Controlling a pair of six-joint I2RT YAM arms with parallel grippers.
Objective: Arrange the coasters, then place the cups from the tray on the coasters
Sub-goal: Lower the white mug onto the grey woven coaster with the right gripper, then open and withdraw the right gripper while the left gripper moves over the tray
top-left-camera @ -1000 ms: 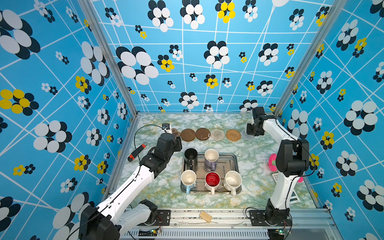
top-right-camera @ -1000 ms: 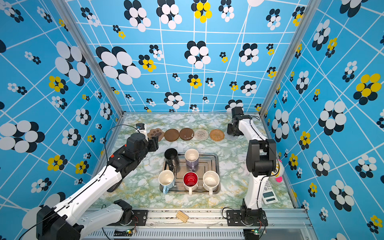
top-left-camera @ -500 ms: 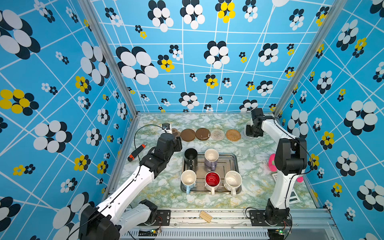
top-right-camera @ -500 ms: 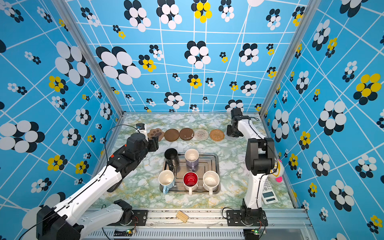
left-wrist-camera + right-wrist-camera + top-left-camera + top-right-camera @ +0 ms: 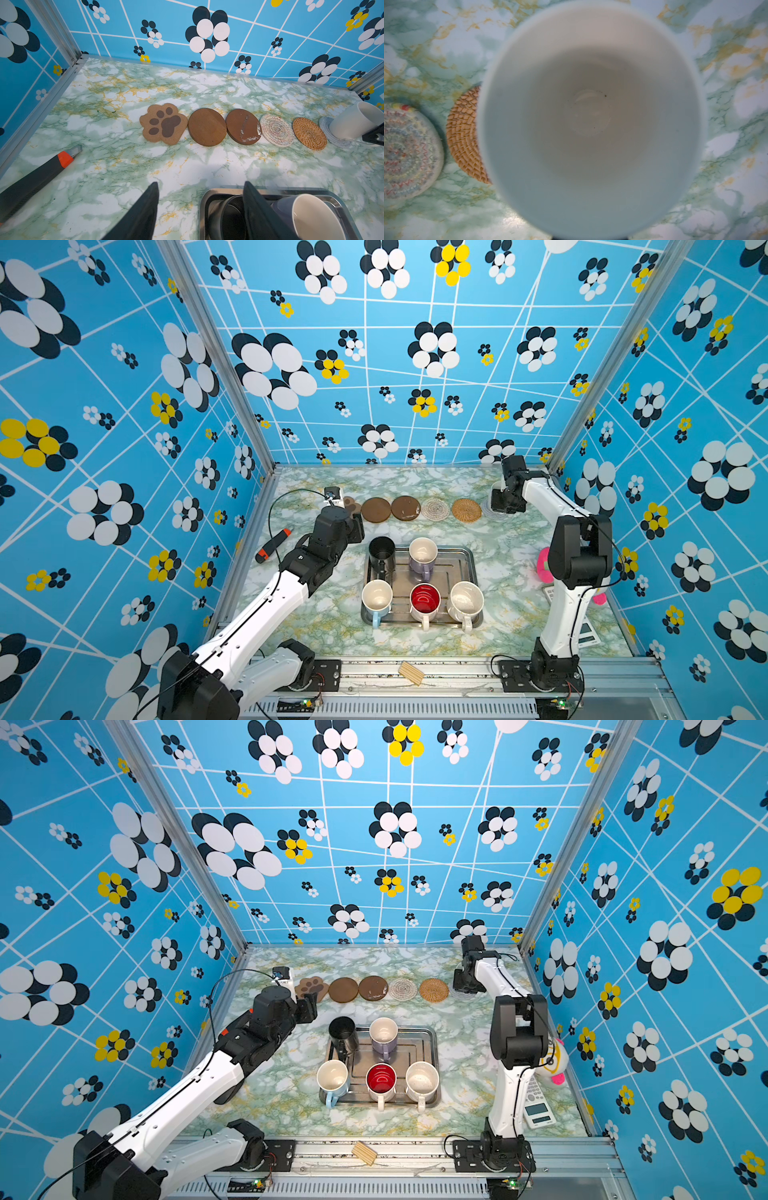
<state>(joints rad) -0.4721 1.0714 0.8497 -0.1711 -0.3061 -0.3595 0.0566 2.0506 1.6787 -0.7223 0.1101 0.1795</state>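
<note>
Cream handled mug (image 5: 353, 122) clamped in my right fingers (image 5: 373, 136): keep level, centre on far-right grey spiral coaster (image 5: 324, 127); left fingers (image 5: 145, 212) apart.

The marbled worktop (image 5: 511, 556) is carrying a row at twelve o'clock: paw coaster (image 5: 311, 986), brown disc (image 5: 343, 990), second brown disc (image 5: 373, 988), whitish disc (image 5: 402, 989), rattan disc (image 5: 434, 990), grey disc (image 5: 324, 125). The tray (image 5: 451, 568) is sitting at centre, a knife (image 5: 272, 545) is lying at nine, a pink toy (image 5: 542, 566) at three, a calculator (image 5: 538, 1108) at four.
</note>
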